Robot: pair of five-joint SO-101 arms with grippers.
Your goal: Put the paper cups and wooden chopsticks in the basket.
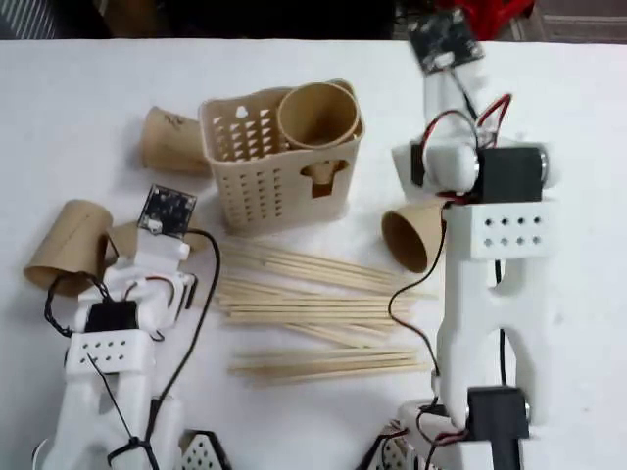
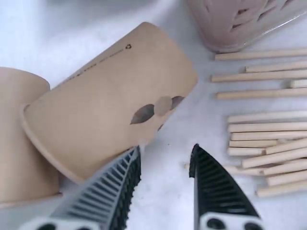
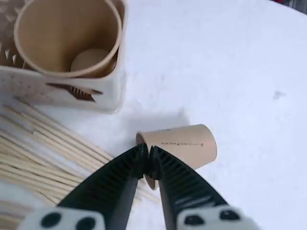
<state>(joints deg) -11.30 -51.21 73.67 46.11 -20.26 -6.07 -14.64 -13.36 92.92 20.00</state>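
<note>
On the white table (image 1: 588,98), toward the middle of its far edge, the basket (image 1: 274,191) is stood upright, with one stowed cup (image 1: 316,115) set in the half nearer the right edge. Just beside the basket on that side, the right cup (image 3: 184,143) lies on its side. The right gripper (image 3: 147,157) is held above it, the fingers drawn together on nothing. Near the left edge, the left gripper (image 2: 163,165) is held with fingers apart beside the near cup (image 2: 110,100), which lies on its side against the edge cup (image 2: 17,143). Another, the far cup (image 1: 171,140), lies behind the basket toward the far-left corner. The wooden chopsticks (image 1: 313,304) are strewn between the arms, toward the near edge.

The step in hand is judged to be the reach for the right cup. It should be raised above the basket's wall, turned mouth-up, and lowered into the stowed cup or the free half beside it. The thin rim could be crushed or could slip if the swing is hurried.
</note>
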